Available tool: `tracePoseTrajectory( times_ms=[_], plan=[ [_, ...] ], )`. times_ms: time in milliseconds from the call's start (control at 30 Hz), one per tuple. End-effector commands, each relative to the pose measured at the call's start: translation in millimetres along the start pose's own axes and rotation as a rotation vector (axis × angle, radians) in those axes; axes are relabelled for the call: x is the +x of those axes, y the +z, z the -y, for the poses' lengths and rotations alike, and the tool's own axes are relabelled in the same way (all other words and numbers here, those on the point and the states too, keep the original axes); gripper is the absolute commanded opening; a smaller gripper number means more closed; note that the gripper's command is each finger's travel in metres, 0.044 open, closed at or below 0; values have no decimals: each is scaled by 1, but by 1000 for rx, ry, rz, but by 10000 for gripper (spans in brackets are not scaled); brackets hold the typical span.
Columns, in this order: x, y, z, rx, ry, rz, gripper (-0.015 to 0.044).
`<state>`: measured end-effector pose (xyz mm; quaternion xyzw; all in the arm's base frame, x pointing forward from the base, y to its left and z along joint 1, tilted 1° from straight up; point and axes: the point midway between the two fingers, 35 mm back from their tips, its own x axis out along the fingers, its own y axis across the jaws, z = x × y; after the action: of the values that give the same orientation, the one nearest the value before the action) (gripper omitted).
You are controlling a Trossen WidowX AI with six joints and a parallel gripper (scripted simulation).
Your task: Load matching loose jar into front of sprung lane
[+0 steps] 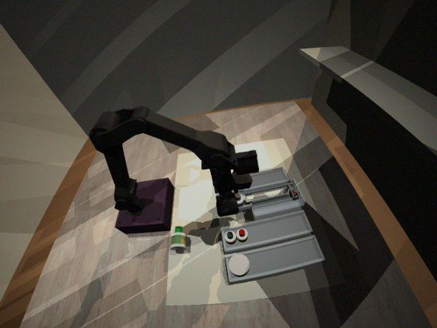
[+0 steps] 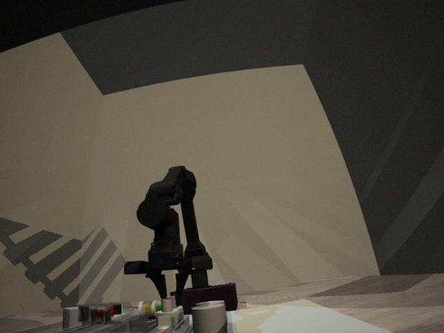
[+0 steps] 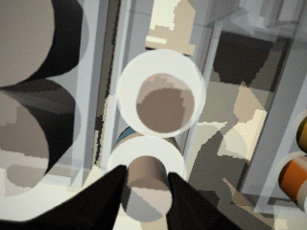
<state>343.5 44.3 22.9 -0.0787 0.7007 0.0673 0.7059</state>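
My gripper (image 3: 146, 175) (image 2: 171, 300) points down and is shut on the pale knob-like cap of a white-shouldered jar (image 3: 119, 159) at the front of the sprung lane. The old jar (image 3: 163, 57) (image 2: 165, 320) (image 1: 240, 198) has the same white shoulder and pale cap. It stands upright directly behind the held jar, and their shoulders appear to meet in the wrist view. The pusher (image 3: 172, 29) (image 1: 266, 194) is right behind the old jar. A bit of blue and tan label shows between the jars. The held jar's base and the front stop are hidden.
Wide grey jars (image 3: 24, 38) (image 2: 209, 318) stand in the neighbouring lane. A black-capped jar (image 1: 230, 236) and a red-capped jar (image 1: 242, 234) stand in another lane. A wide pale jar (image 1: 238, 264) stands in the nearest lane. A green-capped jar (image 1: 178, 240) (image 2: 146, 309) lies on its side outside.
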Motion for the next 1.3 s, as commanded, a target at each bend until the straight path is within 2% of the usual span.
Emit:
tracePoseTrajectory(
  times_ms=[0, 1267],
  plan=[
    [0, 5, 0, 4, 0, 24, 0],
    [0, -2, 0, 4, 0, 24, 0]
  ],
)
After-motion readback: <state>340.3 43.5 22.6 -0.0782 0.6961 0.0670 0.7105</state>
